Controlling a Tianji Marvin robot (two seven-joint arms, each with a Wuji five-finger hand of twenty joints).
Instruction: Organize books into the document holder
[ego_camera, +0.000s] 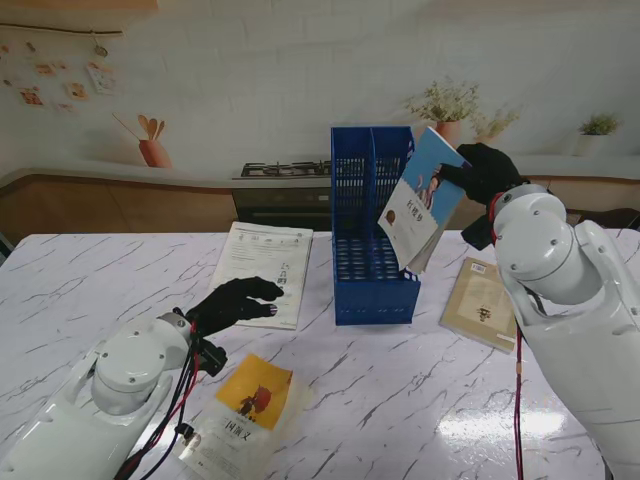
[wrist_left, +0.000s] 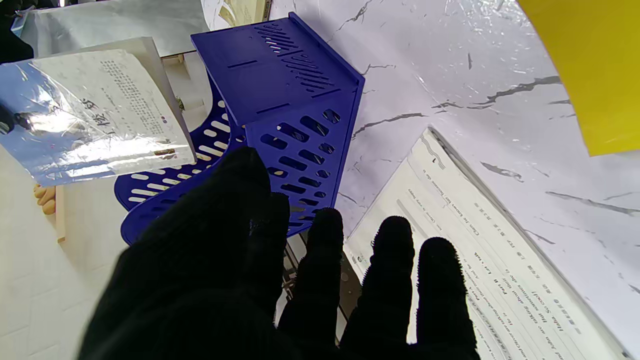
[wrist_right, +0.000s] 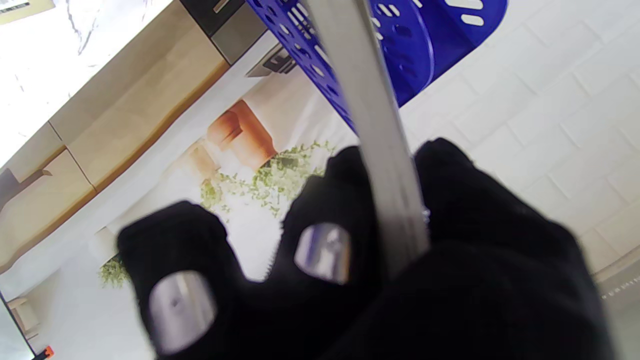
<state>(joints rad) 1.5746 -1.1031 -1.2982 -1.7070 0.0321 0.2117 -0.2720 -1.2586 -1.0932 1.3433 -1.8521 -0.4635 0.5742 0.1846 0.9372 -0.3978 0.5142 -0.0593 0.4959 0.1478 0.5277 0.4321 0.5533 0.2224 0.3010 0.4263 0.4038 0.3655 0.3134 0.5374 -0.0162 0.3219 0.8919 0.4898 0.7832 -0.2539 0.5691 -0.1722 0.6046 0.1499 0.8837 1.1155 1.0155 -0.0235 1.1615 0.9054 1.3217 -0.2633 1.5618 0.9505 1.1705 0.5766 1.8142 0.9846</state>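
A blue perforated document holder stands upright at the table's middle, also seen in the left wrist view as the blue holder. My right hand is shut on a blue-and-white book, held tilted in the air at the holder's right upper edge; the right wrist view shows the book's page edge pinched between the black-gloved fingers. My left hand hovers open over the near edge of a white printed booklet. A yellow-and-white book lies nearer to me.
A tan book lies flat on the marble table to the right of the holder. Behind the table run a stove and counter with potted plants.
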